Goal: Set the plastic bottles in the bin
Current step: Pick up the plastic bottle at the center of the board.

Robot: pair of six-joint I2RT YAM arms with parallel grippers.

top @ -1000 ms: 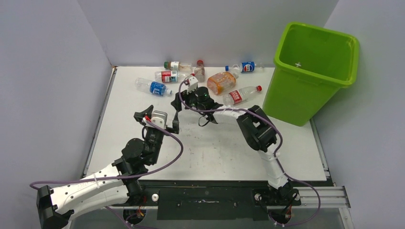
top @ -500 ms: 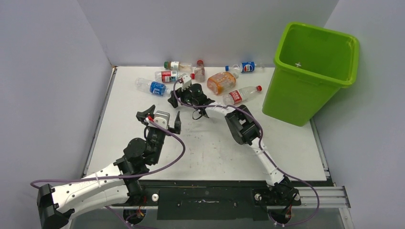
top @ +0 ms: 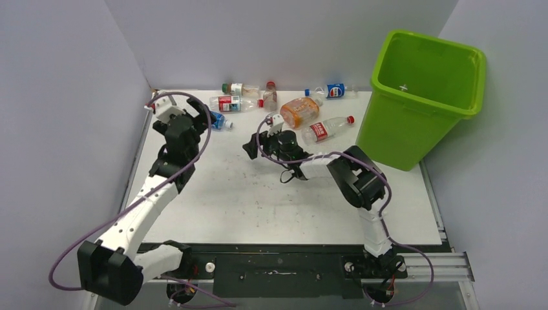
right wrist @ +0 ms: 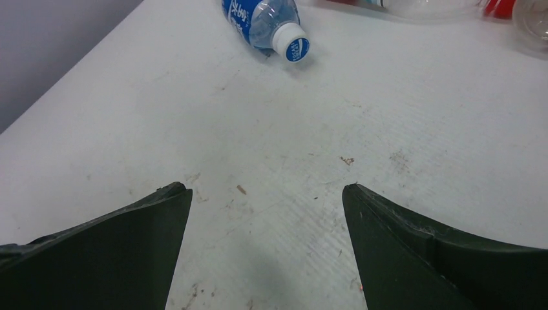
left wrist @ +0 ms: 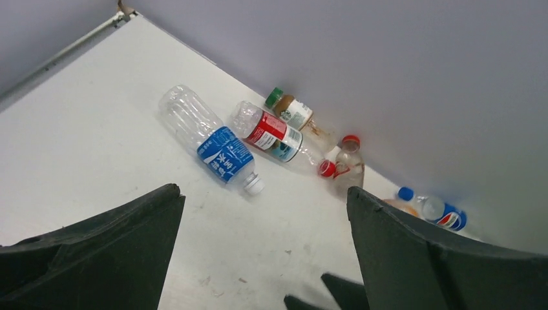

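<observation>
Lying flat along far side of tabletop [top: 258, 194]: blue-label clear bottle [left wrist: 220, 152], red-label bottle [top: 227, 103], green-cap bottle [top: 234, 88], orange bottle [top: 299, 111], blue-cap bottle [top: 333, 90], red-cap clear bottle [top: 325, 130]. Small red-cap bottle [top: 270, 95] upright between red-label and orange ones. Lime-green bin [top: 394, 132] upright, mouth open, far right, near red-cap clear bottle.

A white table [top: 271, 206], scuffed and speckled with small marks, stands enclosed by plain pale grey walls [top: 271, 39] on three sides, under soft, even light.

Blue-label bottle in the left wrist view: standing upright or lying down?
Lying down. The blue-label bottle rests lengthwise on the table, whole side showing, white cap pointing sideways.
</observation>
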